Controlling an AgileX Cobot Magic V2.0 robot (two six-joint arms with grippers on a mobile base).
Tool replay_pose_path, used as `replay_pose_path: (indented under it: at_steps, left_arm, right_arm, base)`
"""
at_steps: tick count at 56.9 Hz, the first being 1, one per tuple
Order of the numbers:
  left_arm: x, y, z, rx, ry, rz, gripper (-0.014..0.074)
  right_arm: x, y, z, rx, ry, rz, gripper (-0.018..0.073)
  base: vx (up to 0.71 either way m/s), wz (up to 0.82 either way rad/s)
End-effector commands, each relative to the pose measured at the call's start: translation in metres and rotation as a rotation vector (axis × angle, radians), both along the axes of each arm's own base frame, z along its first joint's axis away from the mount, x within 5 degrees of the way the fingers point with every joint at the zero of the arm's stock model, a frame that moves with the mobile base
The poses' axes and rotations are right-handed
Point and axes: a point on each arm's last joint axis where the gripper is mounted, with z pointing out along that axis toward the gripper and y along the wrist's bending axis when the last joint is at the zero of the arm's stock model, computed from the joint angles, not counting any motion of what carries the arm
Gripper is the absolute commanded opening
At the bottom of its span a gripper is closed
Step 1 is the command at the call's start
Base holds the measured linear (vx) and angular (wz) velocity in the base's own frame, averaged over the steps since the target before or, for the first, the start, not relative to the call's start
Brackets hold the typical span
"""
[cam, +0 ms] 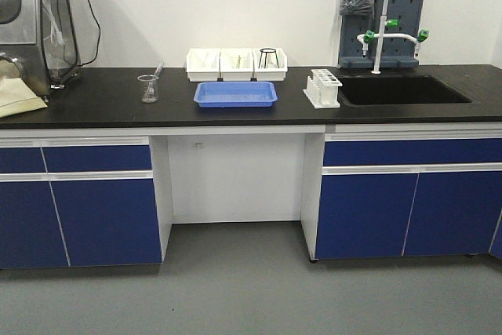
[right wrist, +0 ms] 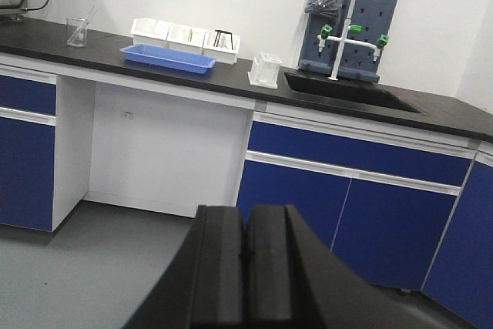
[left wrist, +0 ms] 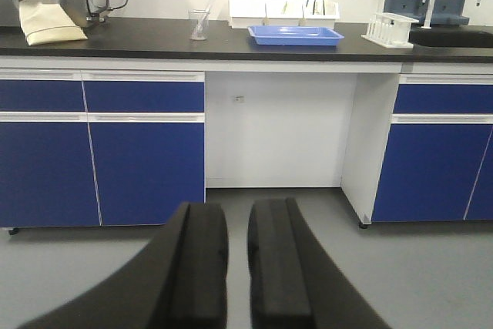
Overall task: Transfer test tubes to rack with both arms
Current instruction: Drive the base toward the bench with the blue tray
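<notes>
The white rack (cam: 322, 88) stands on the black counter just left of the sink; it also shows in the left wrist view (left wrist: 390, 28) and the right wrist view (right wrist: 266, 69). Faint pale streaks lie in the blue tray (cam: 235, 104); they are too small to tell as test tubes. My left gripper (left wrist: 237, 217) is held up, pointing forward, far in front of the counter, its jaws a narrow gap apart and empty. My right gripper (right wrist: 246, 217) is also held up and far from the counter, fingers pressed together, holding nothing. Neither arm shows in the exterior view.
A clear beaker (cam: 147, 88) with a rod stands left of the tray. Three white bins (cam: 235, 64) sit behind the tray. A sink (cam: 400, 89) with a white tap (cam: 386, 29) lies to the right. Blue cabinets (cam: 102, 209) flank a knee gap (cam: 235, 178) under the counter.
</notes>
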Motion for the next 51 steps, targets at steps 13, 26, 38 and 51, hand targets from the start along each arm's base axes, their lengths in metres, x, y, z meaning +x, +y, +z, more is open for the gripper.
replay_pose_path:
  at_steps: [13, 26, 38, 51]
  left_arm:
    - [-0.0002, -0.0004, -0.0003, -0.009, -0.075, -0.006, 0.0241]
    - [-0.0002, -0.0004, -0.0003, -0.009, -0.075, -0.006, 0.0241]
    - [-0.0002, -0.0004, -0.0003, -0.009, -0.075, -0.006, 0.0241]
    - [-0.0002, -0.0004, -0.0003, -0.009, -0.075, -0.006, 0.0241]
  right_arm:
    - [0.0011, 0.0012, 0.0041, -0.017, -0.057, 0.012, -0.0008]
    - [0.0011, 0.0012, 0.0041, -0.017, -0.057, 0.012, -0.0008]
    - [0.0011, 0.0012, 0.0041, -0.017, -0.057, 0.012, -0.0008]
    - [0.0011, 0.0012, 0.0041, -0.017, -0.057, 0.012, -0.0008]
  base:
    - [0.0, 0.0]
    - [0.0, 0.0]
    - [0.0, 0.0]
    - [0.0, 0.0]
